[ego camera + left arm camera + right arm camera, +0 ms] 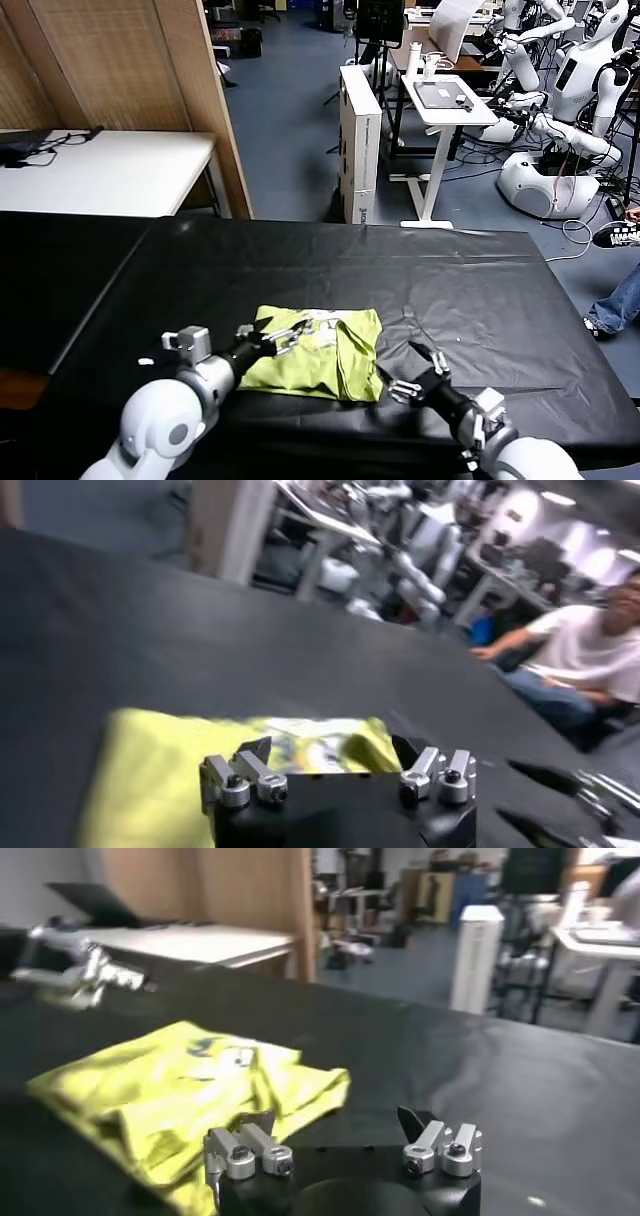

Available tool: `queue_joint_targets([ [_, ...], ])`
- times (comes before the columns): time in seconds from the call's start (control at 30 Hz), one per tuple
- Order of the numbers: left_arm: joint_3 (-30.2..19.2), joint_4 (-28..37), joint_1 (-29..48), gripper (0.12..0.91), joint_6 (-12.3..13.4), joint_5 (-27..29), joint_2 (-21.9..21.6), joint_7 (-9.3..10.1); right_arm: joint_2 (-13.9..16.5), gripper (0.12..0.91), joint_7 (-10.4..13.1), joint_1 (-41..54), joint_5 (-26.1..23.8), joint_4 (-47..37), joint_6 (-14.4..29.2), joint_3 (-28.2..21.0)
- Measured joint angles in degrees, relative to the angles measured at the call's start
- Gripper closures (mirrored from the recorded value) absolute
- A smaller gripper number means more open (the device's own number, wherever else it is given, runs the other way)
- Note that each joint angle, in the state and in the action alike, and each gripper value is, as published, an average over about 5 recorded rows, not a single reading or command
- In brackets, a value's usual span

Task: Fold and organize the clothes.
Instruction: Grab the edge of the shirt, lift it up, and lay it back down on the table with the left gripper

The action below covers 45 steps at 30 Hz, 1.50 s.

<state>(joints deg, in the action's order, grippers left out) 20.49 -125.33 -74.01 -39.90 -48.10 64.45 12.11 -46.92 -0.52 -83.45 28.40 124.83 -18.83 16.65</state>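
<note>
The shirt lies folded into a small lime-green bundle on the black table, near the front edge and a little to the left of the middle. Its white label faces up close to the far edge of the bundle. The left gripper is at 9 o'clock of the shirt, just over its left edge, with fingers spread apart and holding nothing. The right gripper is at 4 o'clock of the shirt, just beside its right corner, also spread wide and empty. A white table stands at 10 o'clock, well apart
</note>
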Motion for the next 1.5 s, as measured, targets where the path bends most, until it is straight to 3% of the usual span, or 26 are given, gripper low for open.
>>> queue_joint_targets([
  [0.33, 2.3, -0.3, -3.1, 0.123, 1.1, 2.8, -0.4, 0.05, -2.3, 0.118, 8.5, 13.8, 0.2, -1.9, -11.3, -11.8],
  [0.57, 2.8, -0.3, -4.7, 0.123, 1.6, 3.9, 0.2, 0.03, -5.8, 0.118, 10.9, 24.4, -0.5, -5.6, -18.0, -20.8],
  [0.77, 3.0, -0.3, -5.5, 0.123, 2.0, 4.5, 0.4, -0.04, -8.1, 0.118, 11.5, 28.9, -4.1, -8.2, -21.3, -24.5],
  [1.1, 3.0, -0.2, -5.7, 0.123, 2.2, 4.9, 0.7, -0.11, -6.8, 0.118, 11.1, 28.5, -6.9, -8.7, -23.4, -22.2],
  [1.33, 2.7, -0.1, -5.8, 0.123, 2.3, 5.3, 1.3, -0.21, -5.1, 0.118, 10.8, 25.6, -7.9, -8.6, -23.2, -16.5],
  [1.5, 2.6, -0.1, -5.9, 0.123, 2.4, 5.6, 1.6, -0.29, -3.7, 0.118, 8.8, 22.3, -7.6, -7.7, -20.2, -11.1],
])
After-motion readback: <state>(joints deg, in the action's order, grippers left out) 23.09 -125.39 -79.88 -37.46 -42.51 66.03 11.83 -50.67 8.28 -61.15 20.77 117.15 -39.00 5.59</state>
